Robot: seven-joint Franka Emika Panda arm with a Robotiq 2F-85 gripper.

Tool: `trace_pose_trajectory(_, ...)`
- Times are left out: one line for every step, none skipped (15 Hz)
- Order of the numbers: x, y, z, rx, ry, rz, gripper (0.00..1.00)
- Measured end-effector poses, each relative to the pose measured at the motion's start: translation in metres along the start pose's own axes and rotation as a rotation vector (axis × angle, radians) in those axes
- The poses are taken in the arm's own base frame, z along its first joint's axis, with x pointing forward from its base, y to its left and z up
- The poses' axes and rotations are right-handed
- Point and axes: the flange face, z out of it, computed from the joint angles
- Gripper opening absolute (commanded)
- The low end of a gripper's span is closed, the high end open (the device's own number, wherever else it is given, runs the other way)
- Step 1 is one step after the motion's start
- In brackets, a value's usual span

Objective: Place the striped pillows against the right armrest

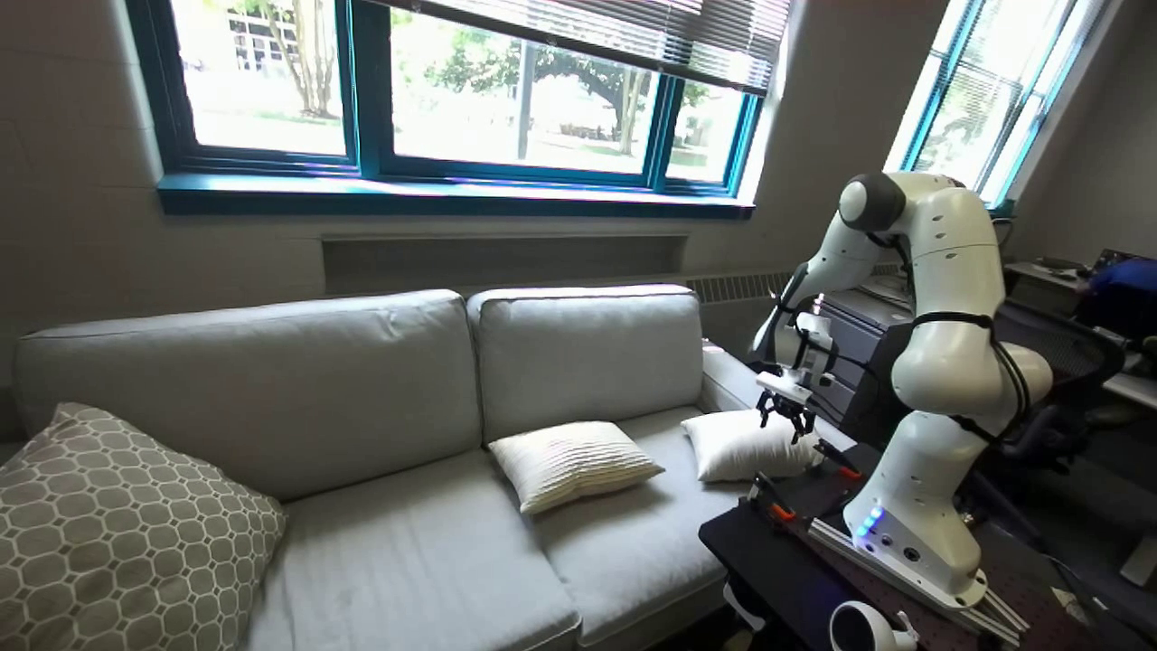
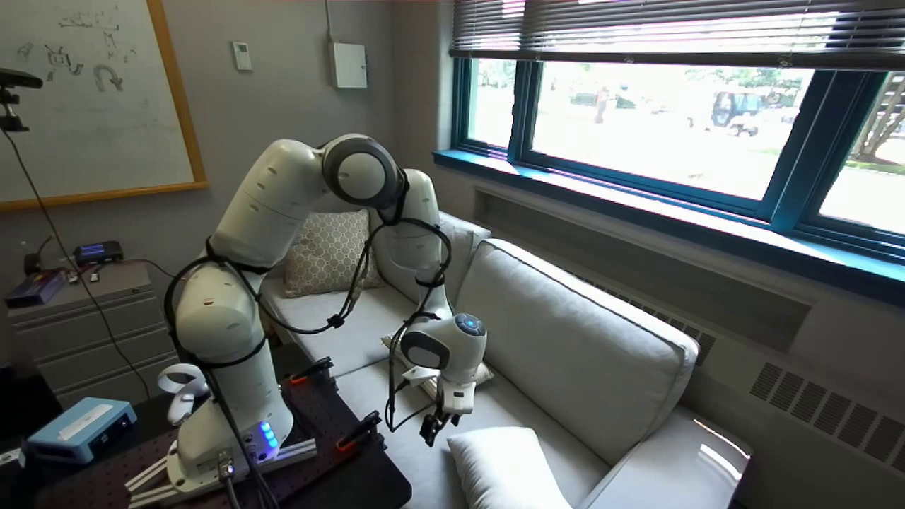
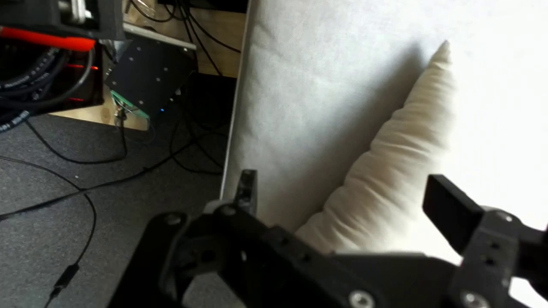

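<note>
A cream striped pillow (image 1: 574,461) lies on the middle of the grey sofa seat. In an exterior view my arm partly hides it (image 2: 483,374). A white pillow (image 1: 737,448) lies close to the right armrest (image 1: 730,380); contact is unclear. It also shows in an exterior view (image 2: 505,466). My gripper (image 1: 785,419) hangs over the white pillow's side in that view. In an exterior view the gripper (image 2: 440,424) is just beyond its corner. In the wrist view the gripper (image 3: 342,184) is open and empty, with a pleated pillow edge (image 3: 381,171), likely the white pillow's, beyond the fingers.
A patterned pillow (image 1: 126,533) sits at the sofa's far end. The robot's dark table (image 1: 750,542) stands close to the sofa front, with clamps (image 2: 359,433) at its edge. The sofa back (image 1: 587,362) rises behind the pillows. Cables (image 3: 141,171) lie on the floor.
</note>
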Motion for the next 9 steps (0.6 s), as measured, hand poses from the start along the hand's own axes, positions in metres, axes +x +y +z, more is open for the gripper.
trace_pose_trajectory(-0.002, -0.004, -0.01, 0.044, 0.032, -0.014, 1.0)
trace_pose_trajectory(-0.006, -0.007, -0.022, 0.088, 0.067, -0.031, 1.0)
trace_pose_trajectory(-0.01, -0.011, -0.036, 0.132, 0.104, -0.05, 1.0)
trace_pose_trajectory(-0.016, -0.014, -0.05, 0.173, 0.14, -0.073, 1.0)
trace_pose_trajectory(-0.023, -0.017, -0.065, 0.212, 0.177, -0.103, 1.0)
trace_pose_trajectory(-0.033, -0.021, -0.079, 0.247, 0.21, -0.137, 1.0)
trace_pose_trajectory(-0.044, -0.026, -0.092, 0.277, 0.237, -0.176, 1.0)
trace_pose_trajectory(-0.058, -0.032, -0.103, 0.3, 0.254, -0.223, 1.0)
trace_pose_trajectory(-0.071, -0.036, -0.111, 0.313, 0.26, -0.256, 1.0)
